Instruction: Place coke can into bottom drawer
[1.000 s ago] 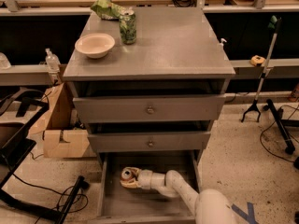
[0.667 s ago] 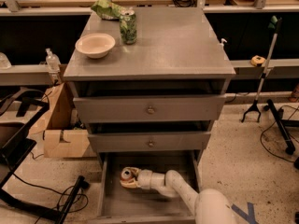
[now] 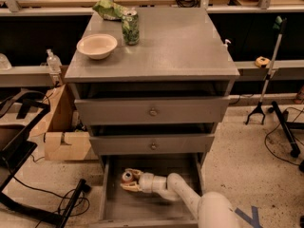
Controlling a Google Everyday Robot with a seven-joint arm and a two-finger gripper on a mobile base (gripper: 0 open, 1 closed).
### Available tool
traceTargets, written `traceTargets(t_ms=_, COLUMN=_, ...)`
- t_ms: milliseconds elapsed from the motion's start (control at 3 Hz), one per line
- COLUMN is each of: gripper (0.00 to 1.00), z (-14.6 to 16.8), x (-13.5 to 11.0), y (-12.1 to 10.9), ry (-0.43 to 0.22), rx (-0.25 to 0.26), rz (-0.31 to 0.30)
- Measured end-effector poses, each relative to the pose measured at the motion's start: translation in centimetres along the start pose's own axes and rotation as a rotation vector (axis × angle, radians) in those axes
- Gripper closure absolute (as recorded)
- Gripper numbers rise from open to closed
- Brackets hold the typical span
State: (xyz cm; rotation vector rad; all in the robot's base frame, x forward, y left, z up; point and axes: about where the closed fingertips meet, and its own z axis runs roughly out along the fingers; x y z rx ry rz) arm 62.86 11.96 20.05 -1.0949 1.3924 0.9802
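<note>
The coke can [image 3: 127, 176], red with a silver top, stands upright inside the open bottom drawer [image 3: 142, 208], near its back left. My gripper [image 3: 130, 180] reaches into the drawer from the lower right, with one finger on each side of the can, opening around it. The white arm [image 3: 190, 201] runs from the bottom edge of the camera view into the drawer. The can rests at or just above the grey drawer floor.
The two upper drawers [image 3: 153, 111] with round knobs are shut. On the cabinet top stand a green can [image 3: 130, 27], a white bowl [image 3: 97, 45] and a green bag [image 3: 108, 8]. A cardboard box [image 3: 61, 132] sits left of the cabinet, with cables on the floor.
</note>
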Motion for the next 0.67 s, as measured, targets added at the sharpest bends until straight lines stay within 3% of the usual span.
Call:
traceTargets(t_ms=333, gripper=0.00, z=0.21, x=-0.04, y=0.13, ry=-0.001, rx=-0.003, rz=0.001)
traceTargets(t_ms=667, gripper=0.00, z=0.21, x=-0.04, y=0.13, ry=-0.001, rx=-0.003, rz=0.001)
